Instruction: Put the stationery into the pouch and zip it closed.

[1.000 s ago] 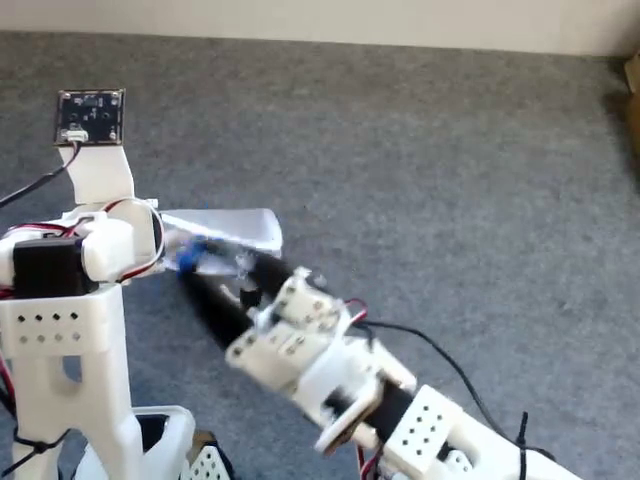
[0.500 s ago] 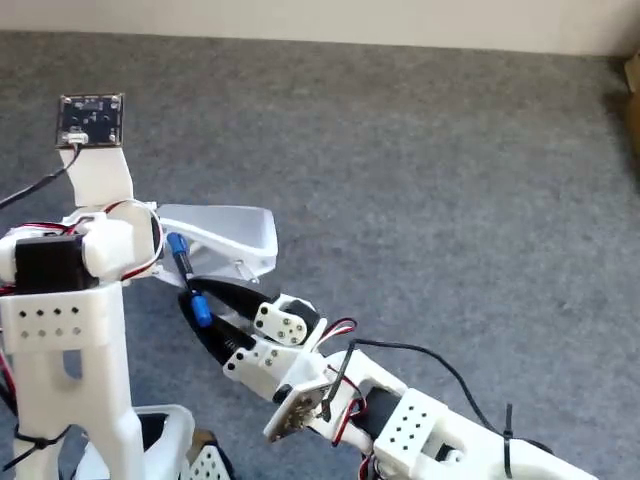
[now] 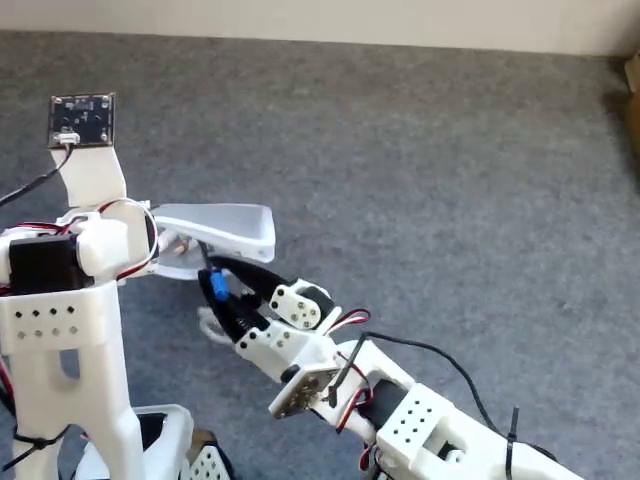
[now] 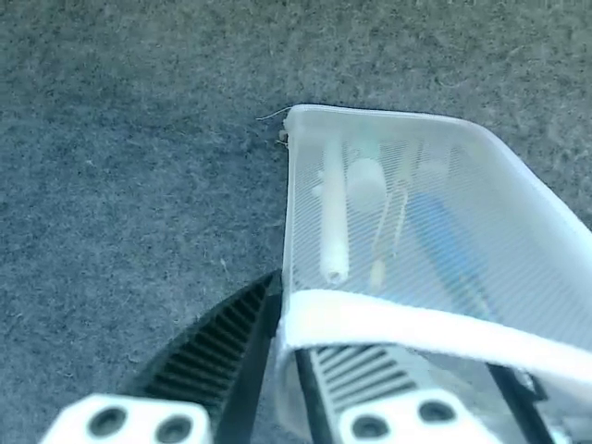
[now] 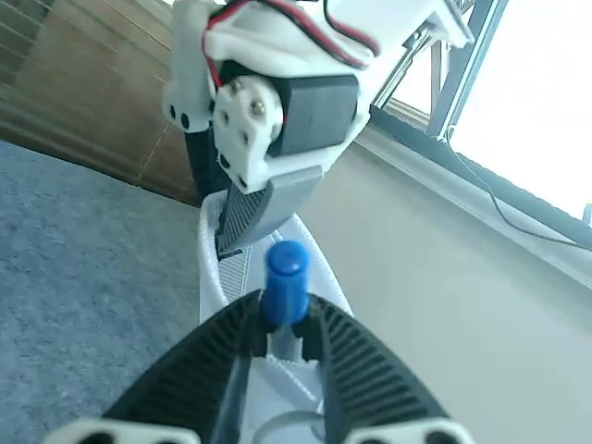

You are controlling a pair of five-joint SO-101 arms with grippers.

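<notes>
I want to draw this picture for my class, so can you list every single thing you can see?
pouch: 1, see-through white mesh, held at its edge by the left hand
white stick: 1, white, inside the pouch
small pale bits: too blurry to count, whitish, inside the pouch
blue pen: 1, blue, gripped in the right hand, reaching into the pouch's open end
table surface: 1, grey and fuzzy, under everything
left hand: 1, black and grey, shut on the pouch's edge
right hand: 1, black, shut on the blue pen
</notes>
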